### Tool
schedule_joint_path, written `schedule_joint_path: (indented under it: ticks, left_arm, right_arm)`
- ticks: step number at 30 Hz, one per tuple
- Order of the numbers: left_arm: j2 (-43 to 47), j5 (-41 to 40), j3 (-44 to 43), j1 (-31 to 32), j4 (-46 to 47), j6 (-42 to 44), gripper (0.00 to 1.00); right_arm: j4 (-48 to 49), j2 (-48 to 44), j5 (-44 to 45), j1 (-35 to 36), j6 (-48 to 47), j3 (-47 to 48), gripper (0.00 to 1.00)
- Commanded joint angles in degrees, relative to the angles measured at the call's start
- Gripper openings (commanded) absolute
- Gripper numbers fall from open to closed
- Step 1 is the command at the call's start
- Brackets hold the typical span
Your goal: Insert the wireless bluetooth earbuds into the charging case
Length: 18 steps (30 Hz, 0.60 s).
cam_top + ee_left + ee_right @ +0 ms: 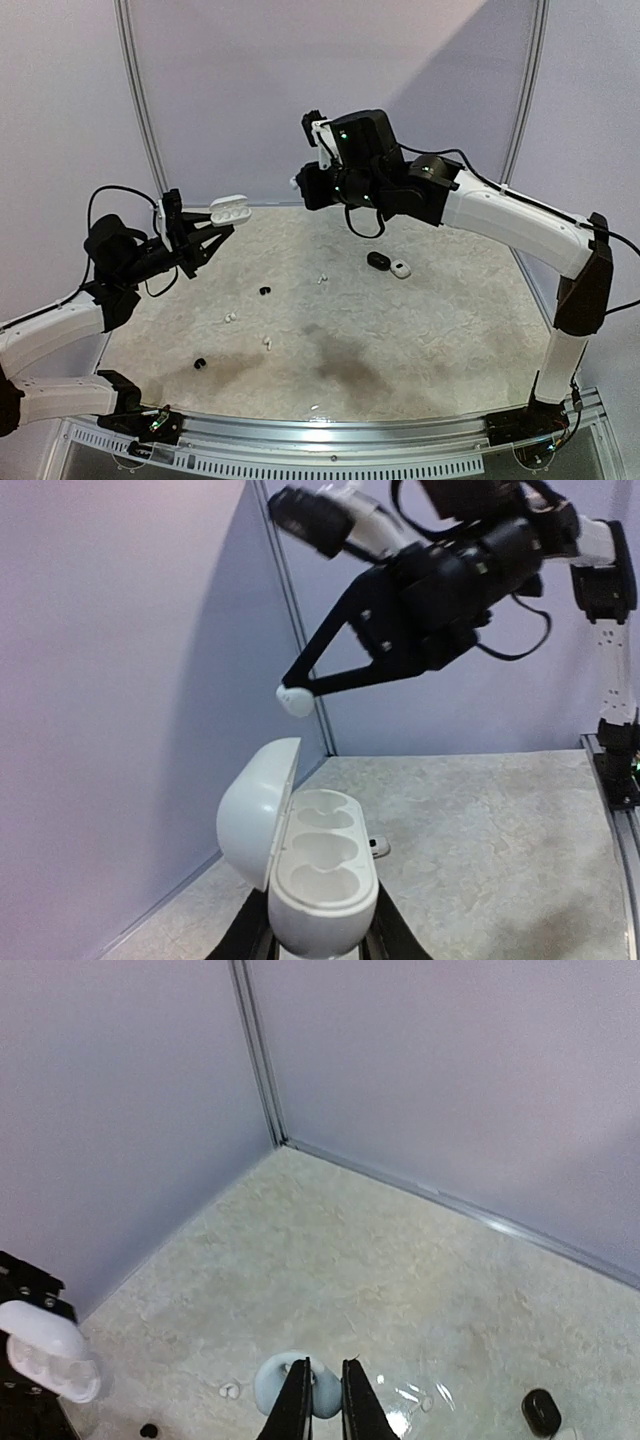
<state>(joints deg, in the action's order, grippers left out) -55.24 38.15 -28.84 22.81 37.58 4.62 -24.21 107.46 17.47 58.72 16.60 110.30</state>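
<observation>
Left side: my left claw (218, 228) is clamped on the base of the charging case (322, 880) and holds it in the air above the table's (450, 330) left rear. The case's lid (255, 810) is swung open to the rear, and the recesses in the tray face up. Whether the shell carries any print I cannot tell, as the left wrist view is too soft. Table, going left to right: a black earbud (199, 363) near the front, a white bud (230, 318), a second black bud (265, 291), a white one with a stem (266, 341) and another white one (322, 279), all lying loose and well apart. Further right a black pebble case (378, 261) lies just beside a white pebble case (401, 269); these are probably closed, though they are small in the overhead view. Right side: my right claw (325, 1370) is raised over the middle rear. Its fingers are pinched almost together on a white earbud (275, 1380). From the left wrist camera that bud hangs above the open case and clear of it.
</observation>
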Motion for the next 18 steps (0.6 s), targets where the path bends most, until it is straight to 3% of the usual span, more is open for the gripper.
schedule_joint_path:
  ticks: [1, 8, 18]
  left_arm:
    - [-0.99, -6.16, -2.31, 1.00, 2.94, 0.63, 0.00]
    - [0.35, -7.80, -3.60, 2.06, 1.28, -4.10, 0.00]
    - [0.68, -8.66, -5.77, 2.46, -0.64, -8.89, 0.00]
  right_arm:
    - [11.68, -1.43, 4.76, 4.22, -9.99, 0.18, 0.00]
    - [23.29, -1.29, 1.84, 8.38, -20.27, -1.79, 0.00]
    - [29.36, 1.53, 0.07, 9.91, -22.72, -2.51, 0.00]
